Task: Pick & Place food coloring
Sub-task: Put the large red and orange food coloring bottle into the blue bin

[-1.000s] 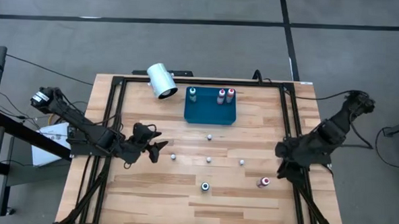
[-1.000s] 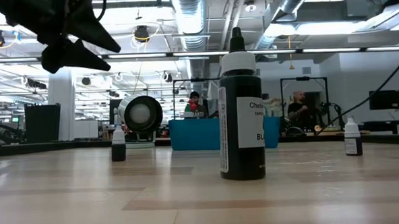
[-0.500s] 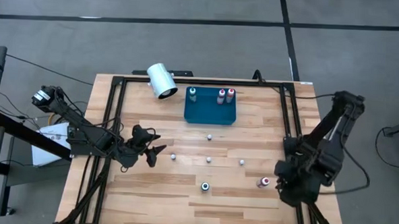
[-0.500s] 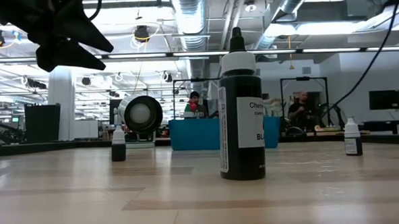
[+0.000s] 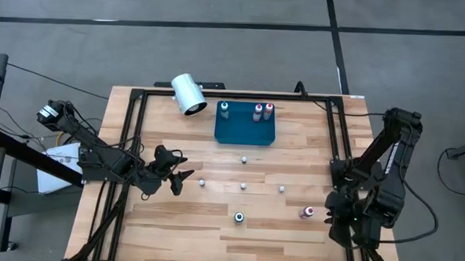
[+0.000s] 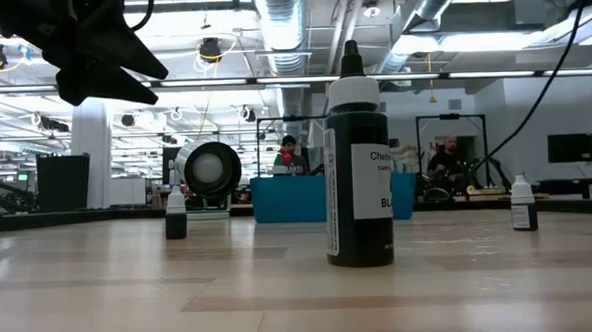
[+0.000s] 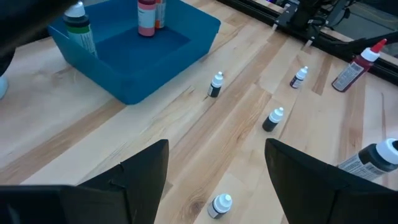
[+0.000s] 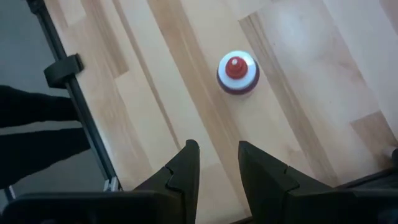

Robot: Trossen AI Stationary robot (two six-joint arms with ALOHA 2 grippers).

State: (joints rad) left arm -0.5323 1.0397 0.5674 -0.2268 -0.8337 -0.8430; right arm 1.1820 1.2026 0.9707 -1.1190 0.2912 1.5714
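The right claw [image 8: 214,171] is hanging directly above the pale wooden tabletop [image 5: 278,160] near its 4 o'clock edge, its dark fingers [image 8: 180,171] standing slightly apart with nothing between them, pointing straight down. That pose suits a top-down grab: the red-topped, pale-rimmed little food coloring bottle [image 8: 237,73] is standing upright just ahead of the fingertips, not yet between them. In the high view the same bottle [image 5: 308,212] is sitting just beside the right arm's wrist, at its 9 o'clock.

The left claw [image 7: 214,168] is waiting over the tabletop's 9 o'clock side, its fingers spread wide and empty, aimed toward the middle.

The blue rectangular plastic tray [image 5: 245,133] is lying at 12 o'clock, and it is already carrying one green-topped bottle [image 5: 224,109] and two red-topped bottles [image 5: 262,111] along its far wall, so it reads as the drop-off place. A black-topped bottle [image 5: 239,217] is standing at 6 o'clock, well apart from the tray.

Four tiny white-capped dark vials [image 5: 243,186] are scattered around the middle, between the red bottle and the tray; a carry toward 12 o'clock would probably need to pass above them. A white cylinder [image 5: 188,94] is lying on its side at 11 o'clock, just beside the tray. The black metal frame rail [image 8: 78,102] is running close by the right claw
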